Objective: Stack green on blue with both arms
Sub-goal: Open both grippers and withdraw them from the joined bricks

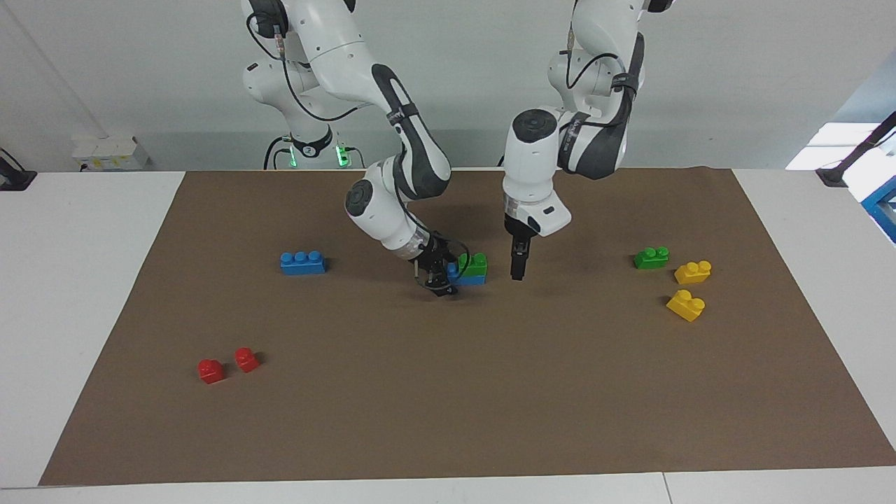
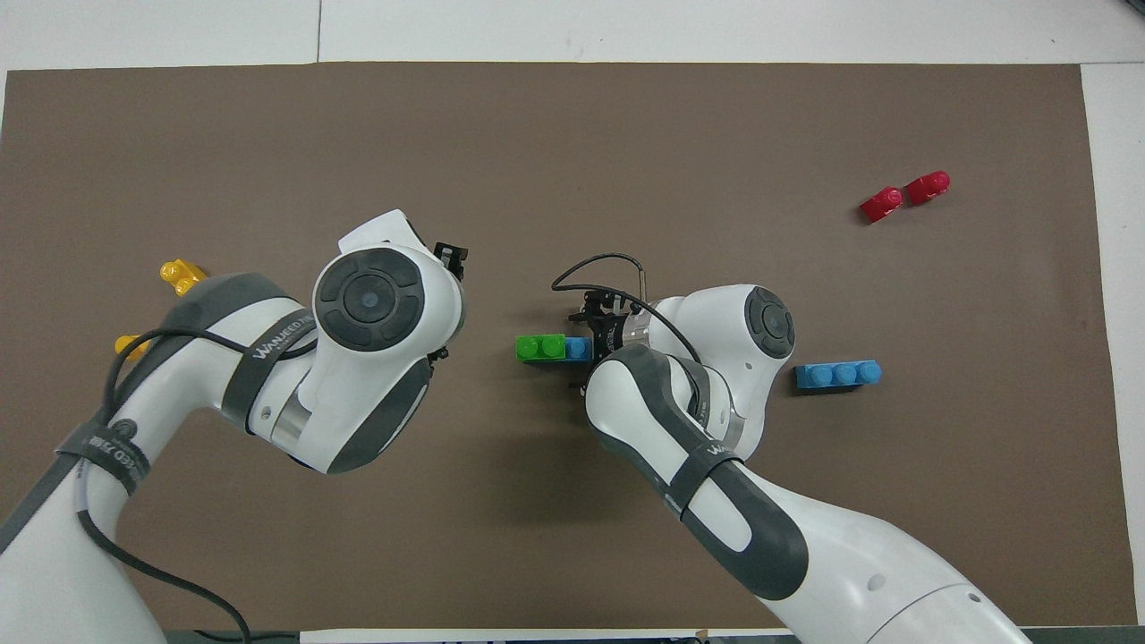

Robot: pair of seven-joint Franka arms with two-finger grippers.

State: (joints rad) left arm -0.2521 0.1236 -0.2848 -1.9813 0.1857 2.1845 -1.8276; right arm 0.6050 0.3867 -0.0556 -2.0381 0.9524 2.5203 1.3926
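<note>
A green brick [image 1: 474, 264] sits on one end of a blue brick [image 1: 473, 279] at the middle of the brown mat [image 1: 448, 392]. The stack also shows in the overhead view, with the green brick [image 2: 540, 347] on the blue brick [image 2: 579, 349]. My right gripper [image 1: 439, 280] is low at the mat and open at the blue brick's bare end, toward the right arm's end of the table. My left gripper [image 1: 518, 271] hangs a little above the mat beside the stack, toward the left arm's end, apart from both bricks. In the overhead view the left arm hides its own gripper.
A second blue brick [image 1: 302, 262] lies toward the right arm's end. A second green brick [image 1: 651, 257] and two yellow bricks [image 1: 693, 271] [image 1: 686, 305] lie toward the left arm's end. Two red pieces [image 1: 210, 370] [image 1: 246, 359] lie farther from the robots.
</note>
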